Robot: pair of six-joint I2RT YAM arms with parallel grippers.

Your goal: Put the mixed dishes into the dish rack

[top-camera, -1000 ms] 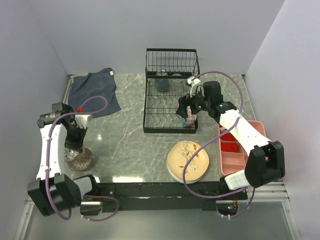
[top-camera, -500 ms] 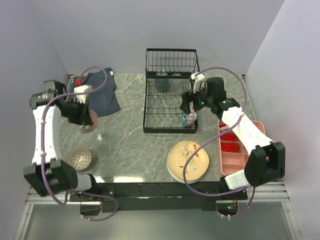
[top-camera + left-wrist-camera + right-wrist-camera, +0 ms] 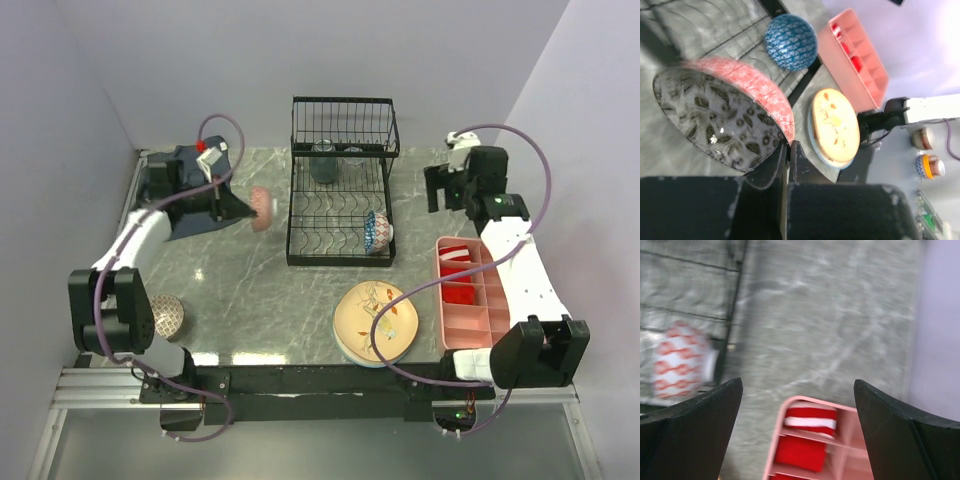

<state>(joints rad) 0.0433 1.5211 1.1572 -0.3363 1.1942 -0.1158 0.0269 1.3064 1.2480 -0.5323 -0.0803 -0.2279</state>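
Observation:
The black wire dish rack point(image 3: 340, 215) stands at the back middle. A blue patterned bowl point(image 3: 378, 232) leans on edge in its front right corner, also in the left wrist view point(image 3: 790, 41). A small glass point(image 3: 323, 160) sits at the rack's back. My left gripper point(image 3: 248, 206) is shut on the rim of a pinkish patterned bowl point(image 3: 262, 208) and holds it in the air just left of the rack; it shows in the left wrist view point(image 3: 735, 107). My right gripper point(image 3: 433, 190) is open and empty, right of the rack. The peach plate point(image 3: 376, 322) lies at the front. Another patterned bowl point(image 3: 165, 316) sits front left.
A pink compartmented tray point(image 3: 470, 300) with red items lies along the right edge, under my right gripper's view point(image 3: 805, 440). A dark blue cloth point(image 3: 190, 180) lies back left under my left arm. Grey walls close in both sides.
My left gripper lifted the pinkish bowl from the front left and carried it right to the rack's left side. My right gripper let go of the blue bowl in the rack and drew back right.

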